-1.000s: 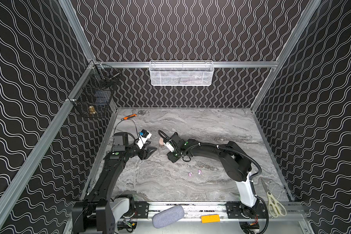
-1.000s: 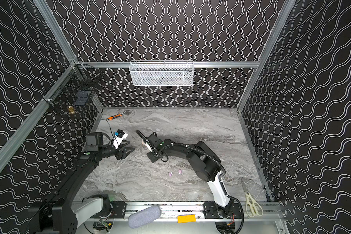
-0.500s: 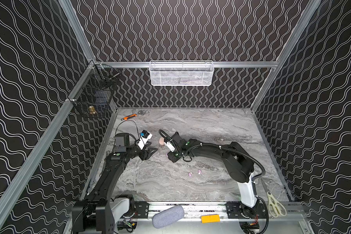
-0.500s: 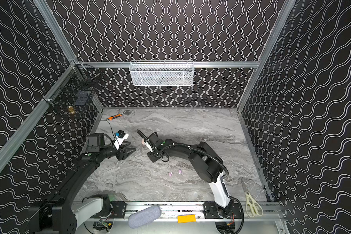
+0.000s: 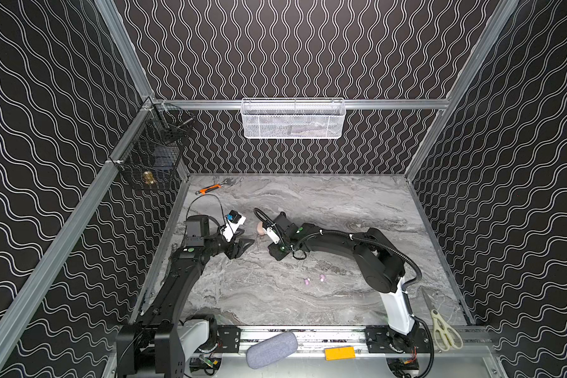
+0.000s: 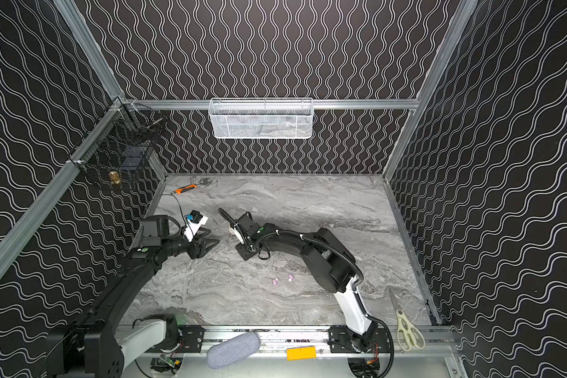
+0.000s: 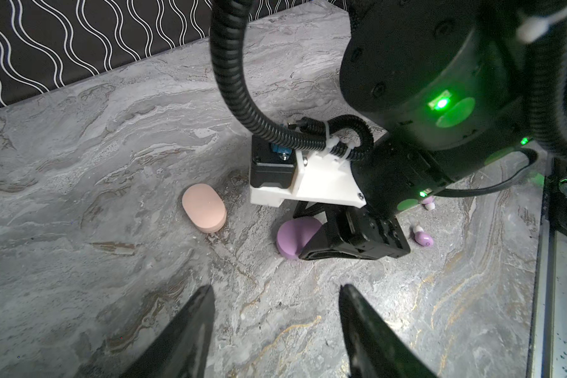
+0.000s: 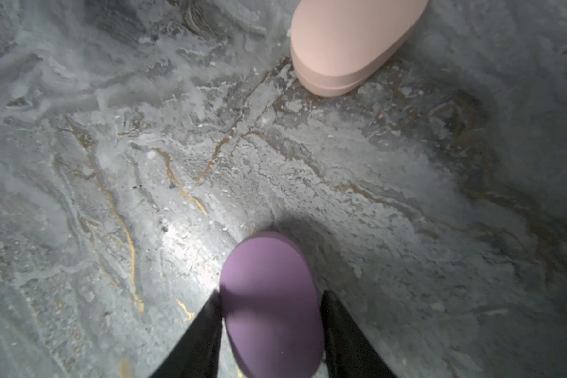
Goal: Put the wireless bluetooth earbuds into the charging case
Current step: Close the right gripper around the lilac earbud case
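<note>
Gripping stage only: lilac case is pinched between right gripper fingers, lid seemingly unopened. Left gripper is held spread, empty, left of cases. Two lilac earbuds are seen loose on table, near-right of case; none inserted. Pink case is untouched; cream buds not seen.
</note>
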Action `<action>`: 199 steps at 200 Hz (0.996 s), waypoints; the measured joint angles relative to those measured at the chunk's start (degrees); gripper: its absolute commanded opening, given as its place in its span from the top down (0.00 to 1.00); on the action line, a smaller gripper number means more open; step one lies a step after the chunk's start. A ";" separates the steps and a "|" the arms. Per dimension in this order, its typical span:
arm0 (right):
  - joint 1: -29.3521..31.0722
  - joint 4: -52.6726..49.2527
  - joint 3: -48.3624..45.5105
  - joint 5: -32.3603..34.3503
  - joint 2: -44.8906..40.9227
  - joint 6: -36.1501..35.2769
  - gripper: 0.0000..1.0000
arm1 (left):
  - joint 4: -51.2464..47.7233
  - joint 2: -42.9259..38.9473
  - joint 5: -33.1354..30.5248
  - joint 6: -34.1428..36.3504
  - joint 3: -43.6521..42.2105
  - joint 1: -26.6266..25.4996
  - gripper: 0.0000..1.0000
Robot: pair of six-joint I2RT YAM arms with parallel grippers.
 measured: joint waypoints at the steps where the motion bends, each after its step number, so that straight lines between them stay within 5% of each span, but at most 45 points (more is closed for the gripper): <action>1: 0.00 0.00 0.00 0.00 0.00 0.00 0.55 | 0.00 0.00 0.00 0.00 0.00 0.00 0.36; 41: 0.04 -0.04 -0.02 0.55 0.00 -0.07 0.46 | 0.13 0.00 -0.02 -0.02 -0.07 0.00 0.37; 121: 0.11 -0.07 0.37 1.86 0.22 -0.02 0.62 | 0.15 -0.11 -0.22 -0.24 -0.07 0.00 0.37; 199: 0.09 0.90 -4.63 0.94 -5.86 0.17 0.62 | -0.17 0.57 0.13 -0.90 -0.02 0.00 0.36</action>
